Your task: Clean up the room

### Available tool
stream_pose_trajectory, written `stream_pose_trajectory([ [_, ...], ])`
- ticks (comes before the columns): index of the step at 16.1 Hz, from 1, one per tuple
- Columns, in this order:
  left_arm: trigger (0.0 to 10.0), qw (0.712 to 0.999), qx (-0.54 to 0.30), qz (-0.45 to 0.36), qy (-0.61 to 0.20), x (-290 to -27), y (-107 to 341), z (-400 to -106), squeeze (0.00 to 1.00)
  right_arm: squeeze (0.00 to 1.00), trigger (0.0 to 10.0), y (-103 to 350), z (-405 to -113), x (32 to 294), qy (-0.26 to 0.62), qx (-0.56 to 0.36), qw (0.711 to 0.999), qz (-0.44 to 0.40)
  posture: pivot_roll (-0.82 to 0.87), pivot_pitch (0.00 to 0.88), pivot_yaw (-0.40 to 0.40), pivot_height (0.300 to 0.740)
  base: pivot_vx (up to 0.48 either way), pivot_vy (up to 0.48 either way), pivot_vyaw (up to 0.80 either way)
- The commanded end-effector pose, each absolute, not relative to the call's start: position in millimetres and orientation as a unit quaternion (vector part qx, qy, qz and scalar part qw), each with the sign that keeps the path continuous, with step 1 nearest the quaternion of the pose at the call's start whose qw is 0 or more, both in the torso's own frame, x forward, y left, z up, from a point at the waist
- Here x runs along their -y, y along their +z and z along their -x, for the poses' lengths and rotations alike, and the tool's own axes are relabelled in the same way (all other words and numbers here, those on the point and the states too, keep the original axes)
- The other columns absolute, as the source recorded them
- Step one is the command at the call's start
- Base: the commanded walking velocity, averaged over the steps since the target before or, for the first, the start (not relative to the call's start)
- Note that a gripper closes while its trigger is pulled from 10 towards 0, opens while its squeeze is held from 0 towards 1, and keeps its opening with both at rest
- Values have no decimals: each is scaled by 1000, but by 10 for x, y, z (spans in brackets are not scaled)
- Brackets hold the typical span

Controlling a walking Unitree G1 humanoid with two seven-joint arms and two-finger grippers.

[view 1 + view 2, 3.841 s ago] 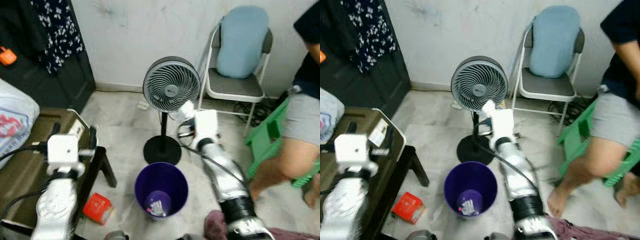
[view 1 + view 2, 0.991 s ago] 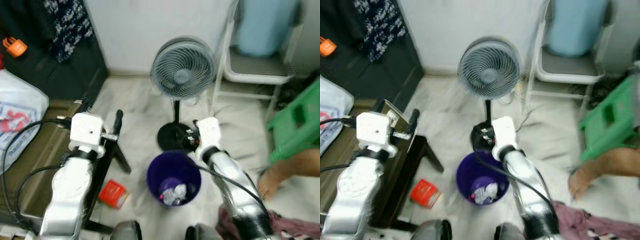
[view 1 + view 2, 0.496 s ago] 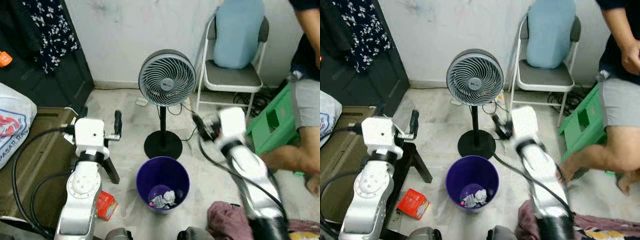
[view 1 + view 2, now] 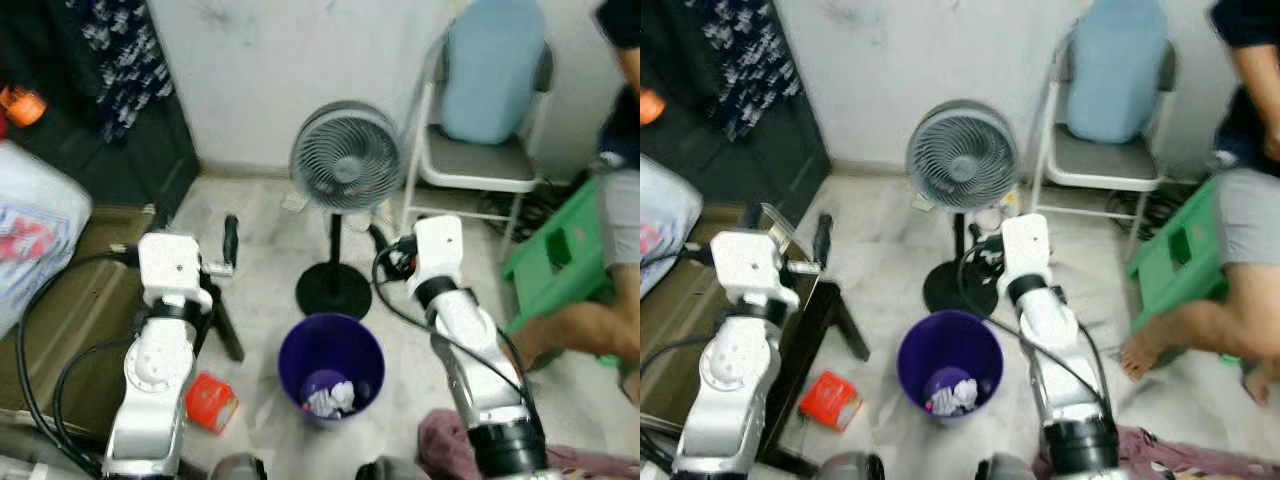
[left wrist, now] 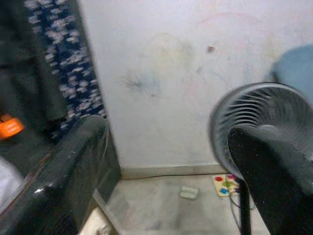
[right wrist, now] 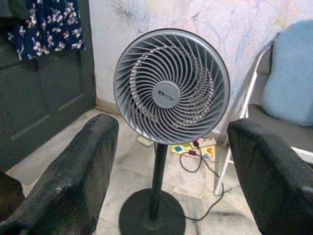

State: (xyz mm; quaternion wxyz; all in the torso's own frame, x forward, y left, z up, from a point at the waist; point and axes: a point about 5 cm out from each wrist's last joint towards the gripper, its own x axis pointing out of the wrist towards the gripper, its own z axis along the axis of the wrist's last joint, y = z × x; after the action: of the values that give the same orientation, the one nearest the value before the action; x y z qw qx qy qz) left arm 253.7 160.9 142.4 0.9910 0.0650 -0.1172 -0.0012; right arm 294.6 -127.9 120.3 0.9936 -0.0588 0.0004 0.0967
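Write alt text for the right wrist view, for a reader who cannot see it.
A grey pedestal fan on a round black base stands on a pale floor, framed between the two open black fingers of the right tool. Behind it are a scribbled white wall, a dark cabinet and a folding chair with a blue cushion.

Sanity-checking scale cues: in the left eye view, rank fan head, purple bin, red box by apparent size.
1. Fan head and purple bin: near equal, and the bin is nearer the camera, so unranked.
2. Red box: clearly smallest.
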Motion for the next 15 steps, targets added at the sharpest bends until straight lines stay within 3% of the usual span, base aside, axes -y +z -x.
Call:
stream_pose_trajectory([
  [1, 10000, 992, 108, -58, 17, -1685, 1386, -2525, 0, 0, 10000, 1267, -2977, 1237, 102, 13, 993, 60, -84, 0, 31, 740, 0, 0, 800],
  [15, 10000, 994, 94, -59, 21, -1615, 1322, -2514, 0, 0, 10000, 1292, -2952, 1174, 136, 25, 988, 65, -94, 0, 20, 740, 0, 0, 800],
])
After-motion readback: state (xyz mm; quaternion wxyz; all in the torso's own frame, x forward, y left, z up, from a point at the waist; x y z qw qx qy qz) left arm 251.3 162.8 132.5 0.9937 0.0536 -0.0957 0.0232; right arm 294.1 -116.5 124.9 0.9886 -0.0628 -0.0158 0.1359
